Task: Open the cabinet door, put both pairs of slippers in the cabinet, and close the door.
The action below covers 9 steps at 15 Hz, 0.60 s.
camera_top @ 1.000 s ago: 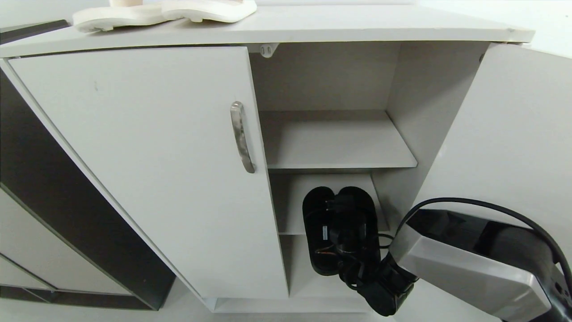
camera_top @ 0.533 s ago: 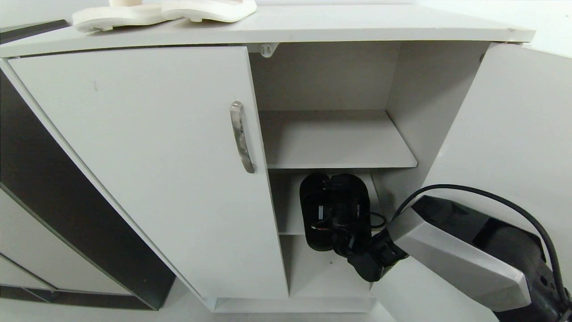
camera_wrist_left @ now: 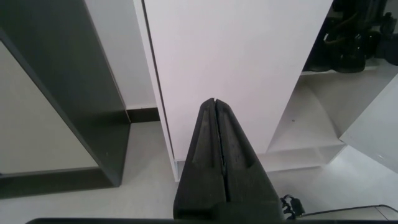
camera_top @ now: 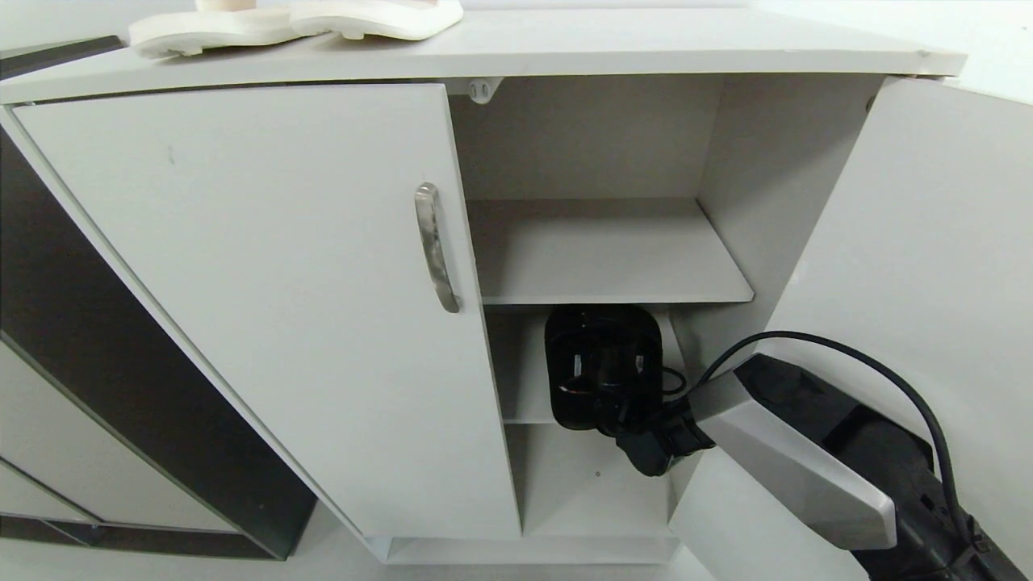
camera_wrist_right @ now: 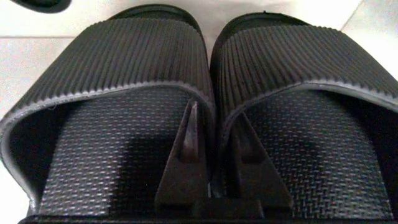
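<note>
Head view: the white two-door cabinet [camera_top: 565, 44] has its right-hand door [camera_top: 912, 242] swung wide, so opening is done, while the left-hand door with the curved metal handle [camera_top: 436, 246] is closed. The pair of black ribbed rubber slippers [camera_top: 601, 363] is at the middle shelf [camera_top: 524, 379], toes under the upper shelf [camera_top: 605, 258] and heels jutting past the front edge. The right arm [camera_top: 791, 476] reaches in from the open side, its right jaws at the heels. The pair of cream-white foam slippers [camera_top: 290, 22] lies on the cabinet's top, untouched.

Left wrist view: the left jaws are pressed together with nothing between them, hanging low in front of the closed left-hand door [camera_wrist_left: 236, 62]. The black pair [camera_wrist_left: 348, 43] shows far off inside the open half.

Right wrist view: the right jaws are clenched on the two inner side walls of the black slippers [camera_wrist_right: 143, 81], pinching the pair together, with pale shelf beyond the toes. Whether the soles rest on the shelf I cannot tell.

By my reading, the task is under halfway. The first pair is almost placed but not released. Left to do: let go and pull the arm out, bring the cream-white pair down from the top into the cabinet, then shut the right-hand door.
</note>
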### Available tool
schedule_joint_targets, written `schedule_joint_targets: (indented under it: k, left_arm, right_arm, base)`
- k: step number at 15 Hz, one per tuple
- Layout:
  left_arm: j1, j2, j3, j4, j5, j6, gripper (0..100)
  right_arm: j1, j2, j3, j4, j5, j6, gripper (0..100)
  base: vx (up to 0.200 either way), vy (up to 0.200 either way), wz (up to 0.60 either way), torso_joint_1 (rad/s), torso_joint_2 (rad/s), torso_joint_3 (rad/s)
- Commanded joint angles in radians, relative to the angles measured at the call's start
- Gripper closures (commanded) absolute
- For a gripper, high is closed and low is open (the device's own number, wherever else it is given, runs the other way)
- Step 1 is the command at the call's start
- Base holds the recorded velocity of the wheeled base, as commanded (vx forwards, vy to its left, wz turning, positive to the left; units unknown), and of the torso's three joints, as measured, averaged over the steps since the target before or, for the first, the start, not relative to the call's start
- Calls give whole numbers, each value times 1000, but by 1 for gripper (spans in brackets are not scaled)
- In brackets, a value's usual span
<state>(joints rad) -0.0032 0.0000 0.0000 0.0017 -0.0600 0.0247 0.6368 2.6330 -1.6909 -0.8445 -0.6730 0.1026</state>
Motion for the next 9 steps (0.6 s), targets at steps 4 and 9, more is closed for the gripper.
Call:
schedule_joint_targets:
  k: [4,9]
  left_arm:
    - [0,2,0,0,0,0,100]
    - [0,2,0,0,0,-2,100]
  right_arm:
    - [-9,25,-30,8,0,0,100]
    - [-8,12,7,2,-2,0,0]
  base:
    - [0,0,0,0,0,0]
    - [0,0,0,0,0,0]
